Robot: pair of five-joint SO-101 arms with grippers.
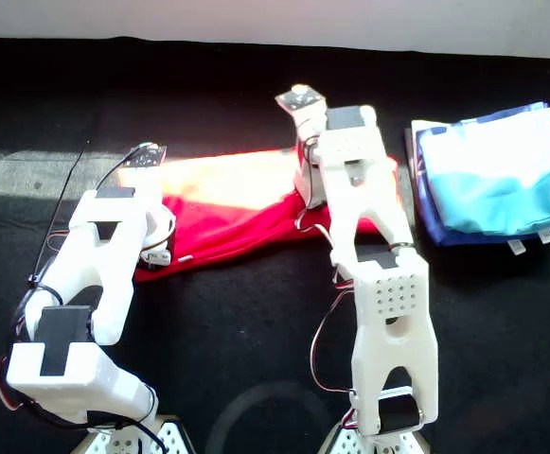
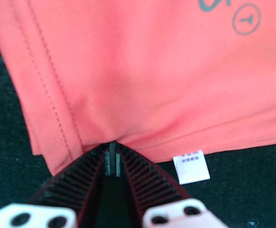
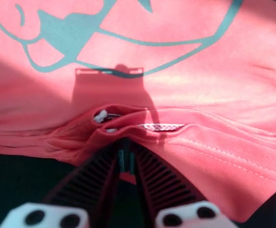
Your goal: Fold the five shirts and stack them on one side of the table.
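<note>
2 grippers, both clamped on the red shirt (image 1: 246, 203). On the left gripper (image 2: 112, 153) the fingers are pressed together, pinching the hem edge, and the fabric puckers at the tips. A white care tag (image 2: 191, 167) lies on the black table cover (image 2: 252, 190) just beside them. On the right gripper (image 3: 124, 154) the fingers are closed to a narrow slit with red cloth bunched between them, folds gathered at the tips, teal print (image 3: 80, 38) higher in the frame.

High view: the shirt lies stretched across the middle of the frame, partly in a sunlit strip, its lower edge sagging toward the bottom. The left arm (image 1: 95, 274) is at lower left, ending at the shirt's left end. The right arm (image 1: 383, 284) is right of centre, ending at the shirt's lower edge. A stack of folded shirts (image 1: 497, 175), blue and white layers, sits at the right edge of the frame, near the red shirt's right end.
</note>
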